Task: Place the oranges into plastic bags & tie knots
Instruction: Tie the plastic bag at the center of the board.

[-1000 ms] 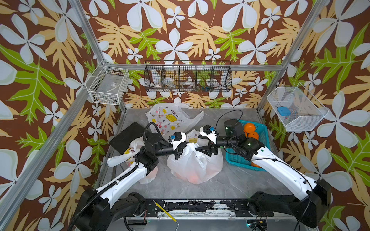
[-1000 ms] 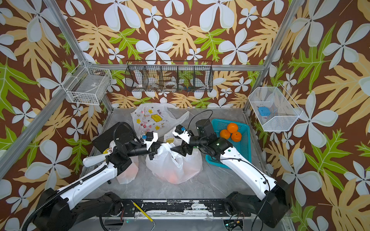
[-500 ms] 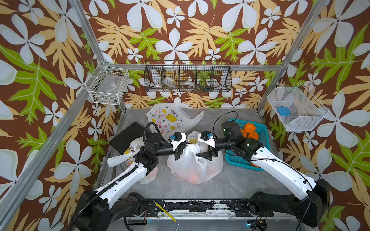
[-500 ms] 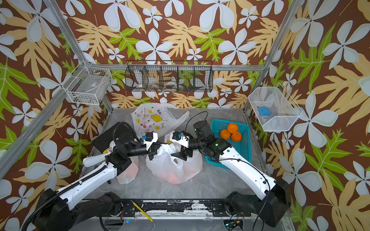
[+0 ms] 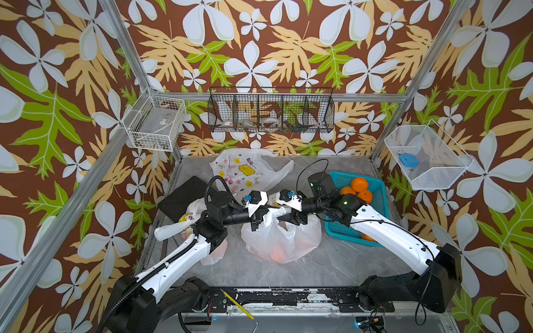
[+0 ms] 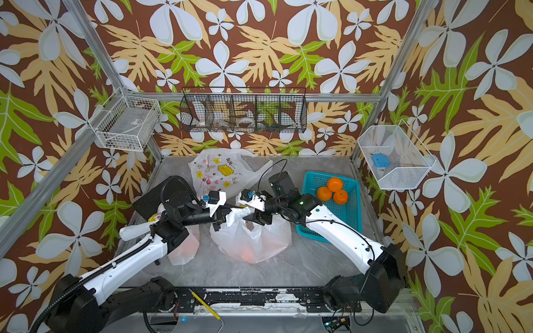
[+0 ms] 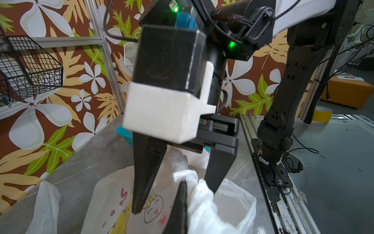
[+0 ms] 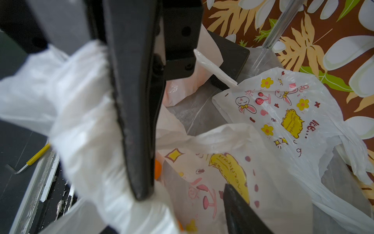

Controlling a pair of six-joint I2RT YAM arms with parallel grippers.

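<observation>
White bags point(image 5: 281, 242) x3, oranges point(image 5: 358, 183) x4+ in basket point(image 5: 339, 229), L pincer point(image 5: 261, 219) clamped on handle point(image 5: 274, 214), R pincer point(image 5: 285, 216) apart.

We see two arms of one make. The left arm point(image 5: 178, 256) and right arm point(image 5: 395, 233) have glossy white shells dotted with small dark screw holes, black joints, and heavy black bases point(image 5: 432, 284) at 7 and 5 o'clock. A ribbed black hose point(image 5: 211, 180) loops at the left wrist and a thin black cable point(image 5: 313, 161) at the right. The left end effector point(image 5: 256, 222) and right end effector point(image 5: 288, 216) each carry a white block point(image 7: 162, 115), a black box point(image 7: 168, 58), a blue connector point(image 7: 185, 20) and tapering black fingers point(image 7: 145, 172). Green lights point(image 7: 230, 43) glow on the right arm.
</observation>
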